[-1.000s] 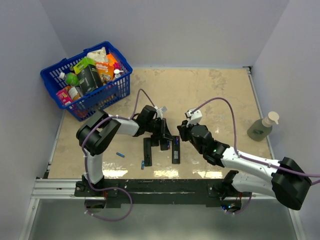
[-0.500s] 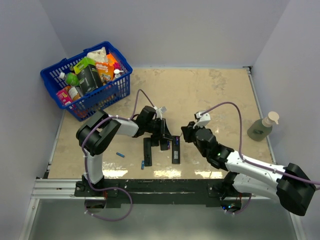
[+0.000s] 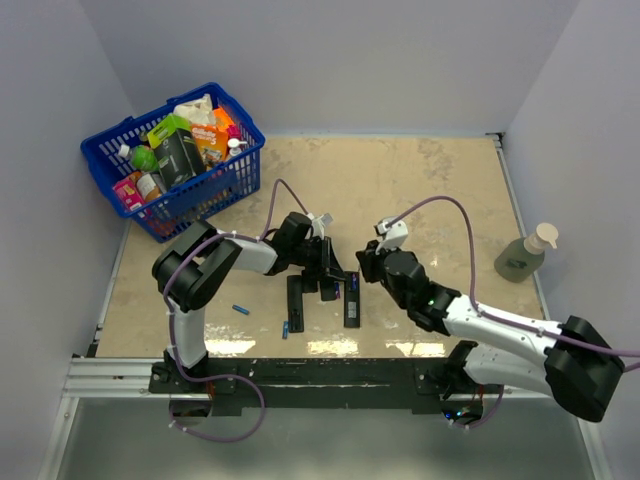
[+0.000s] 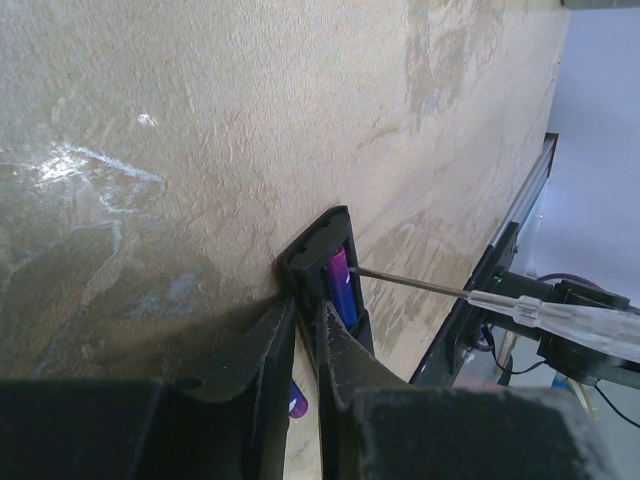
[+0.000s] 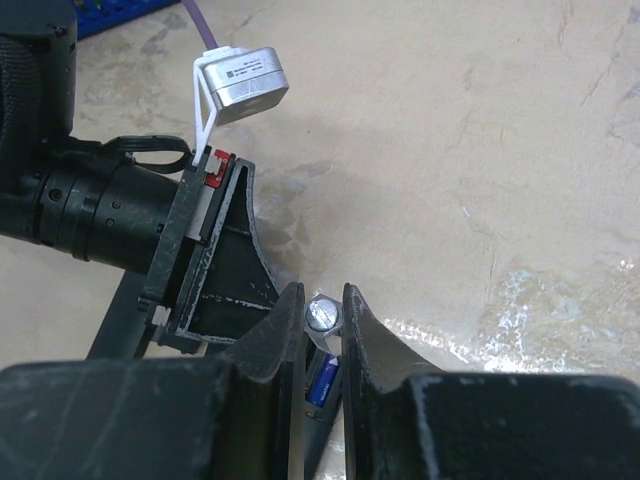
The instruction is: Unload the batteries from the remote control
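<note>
A black remote control (image 3: 352,308) lies open side up near the table's front, with a blue battery (image 3: 352,286) in its bay. My left gripper (image 3: 328,280) is shut on the remote's side wall (image 4: 300,262); the purplish battery (image 4: 343,285) sits just beyond its fingertips. My right gripper (image 3: 362,272) is shut on a screwdriver's clear handle (image 5: 322,313). The screwdriver's thin shaft (image 4: 410,283) reaches the battery's end. Below the handle the battery (image 5: 320,378) shows in the remote. Two loose batteries (image 3: 241,309) (image 3: 285,328) lie on the table to the left.
A second black remote (image 3: 295,303) lies left of the first, with a small black piece (image 3: 328,293) between them. A blue basket (image 3: 236,107) full of groceries stands at the back left. A soap bottle (image 3: 525,256) stands just inside the right edge.
The right arm's wrist swung slightly to the right half a second ago and has come back. The left arm, remotes and loose batteries have not moved.
</note>
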Controlling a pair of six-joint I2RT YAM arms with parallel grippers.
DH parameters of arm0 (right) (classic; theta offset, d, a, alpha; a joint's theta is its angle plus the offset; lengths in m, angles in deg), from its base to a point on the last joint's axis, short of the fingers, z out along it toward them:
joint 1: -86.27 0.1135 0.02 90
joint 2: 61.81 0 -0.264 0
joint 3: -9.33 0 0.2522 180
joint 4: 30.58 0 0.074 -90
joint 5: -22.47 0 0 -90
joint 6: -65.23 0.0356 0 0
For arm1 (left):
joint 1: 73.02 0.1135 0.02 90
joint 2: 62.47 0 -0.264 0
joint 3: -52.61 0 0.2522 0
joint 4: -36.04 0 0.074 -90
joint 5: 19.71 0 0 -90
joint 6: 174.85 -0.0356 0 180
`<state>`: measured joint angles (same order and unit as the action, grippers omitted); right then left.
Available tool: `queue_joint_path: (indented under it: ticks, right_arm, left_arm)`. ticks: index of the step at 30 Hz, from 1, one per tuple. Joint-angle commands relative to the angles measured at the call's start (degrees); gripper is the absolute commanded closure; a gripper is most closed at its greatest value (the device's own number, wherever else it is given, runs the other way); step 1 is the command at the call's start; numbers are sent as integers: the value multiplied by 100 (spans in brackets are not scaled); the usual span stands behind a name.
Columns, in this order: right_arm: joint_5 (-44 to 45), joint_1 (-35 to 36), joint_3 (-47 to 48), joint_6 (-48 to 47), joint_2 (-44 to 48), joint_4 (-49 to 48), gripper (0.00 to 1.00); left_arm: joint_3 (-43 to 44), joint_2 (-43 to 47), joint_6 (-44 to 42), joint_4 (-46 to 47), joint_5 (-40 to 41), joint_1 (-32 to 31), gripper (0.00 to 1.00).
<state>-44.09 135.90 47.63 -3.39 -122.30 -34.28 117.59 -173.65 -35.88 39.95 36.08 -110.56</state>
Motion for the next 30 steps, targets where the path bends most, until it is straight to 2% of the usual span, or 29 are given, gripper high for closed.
queue_joint_path:
  ticks: [1,7,12,15,22,30]
  right_arm:
    - [-685,389,323,33,-603,831,100]
    - [-218,864,614,85,-991,1191,100]
    - [46,979,553,795,-1071,1350,100]
    - [177,979,219,1200,-555,1122,100]
    - [-32,768,-361,1395,633,586,100]
    - [-182,636,-564,1395,670,225,100]
  left_arm:
    - [-51,96,34,123,-15,-245,81]
    - [-33,43,34,140,-50,-245,81]
    - [-42,61,77,175,-68,-254,81]
    - [-86,70,86,184,-24,-254,82]
    - [-165,87,69,219,-67,-254,82]
    - [-244,140,77,184,38,-254,82]
